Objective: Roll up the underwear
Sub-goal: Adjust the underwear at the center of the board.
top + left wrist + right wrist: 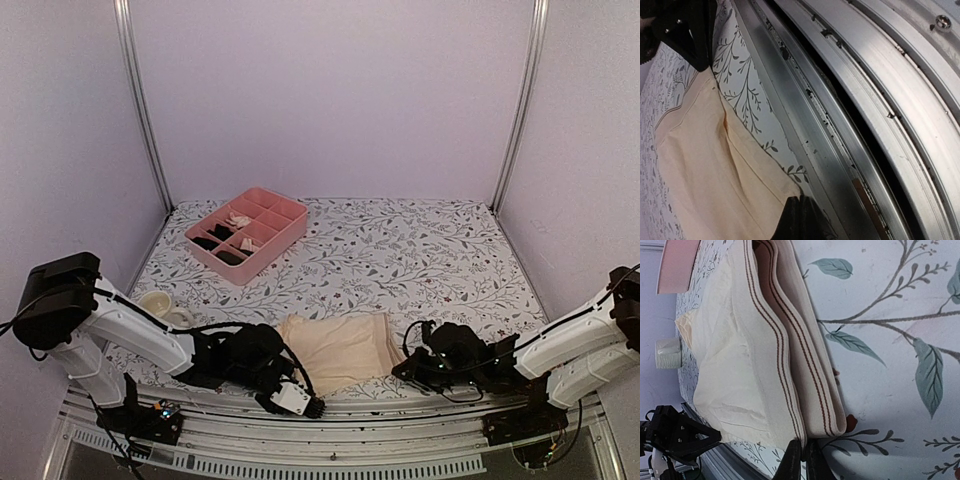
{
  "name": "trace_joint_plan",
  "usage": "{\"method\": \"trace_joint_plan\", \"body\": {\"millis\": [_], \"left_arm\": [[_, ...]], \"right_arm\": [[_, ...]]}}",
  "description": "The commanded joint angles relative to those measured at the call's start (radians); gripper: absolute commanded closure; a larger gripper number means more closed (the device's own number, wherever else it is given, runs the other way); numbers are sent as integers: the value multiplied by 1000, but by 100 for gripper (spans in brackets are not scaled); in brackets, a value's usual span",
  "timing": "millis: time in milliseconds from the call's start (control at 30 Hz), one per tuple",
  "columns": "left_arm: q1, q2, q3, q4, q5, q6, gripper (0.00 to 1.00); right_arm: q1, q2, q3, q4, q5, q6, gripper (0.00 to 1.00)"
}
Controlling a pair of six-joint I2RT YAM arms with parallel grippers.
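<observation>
The pale peach-beige underwear lies flat at the near edge of the table between my two arms. Its striped waistband is folded double on the right side. My left gripper is shut on the garment's near left corner; in the left wrist view the black fingertips close over that corner. My right gripper is shut on the near end of the waistband, and its fingers pinch the upper layer's edge.
A pink compartment tray with small black bundles and pale pieces stands at the back left. A small cream cup-like thing sits left of the garment. The metal rail of the table's near edge runs just beside the left gripper.
</observation>
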Motion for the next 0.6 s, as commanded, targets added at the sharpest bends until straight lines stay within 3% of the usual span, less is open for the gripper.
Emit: {"method": "trace_joint_plan", "body": {"millis": [0,567], "left_arm": [[-16,5,13,-41,24,8,100],[-16,-32,1,-78,39,32,100]], "right_arm": [[-9,-43,-18,-37,47,-7,97],[-16,-158,57,-258,139,-60,98]]}}
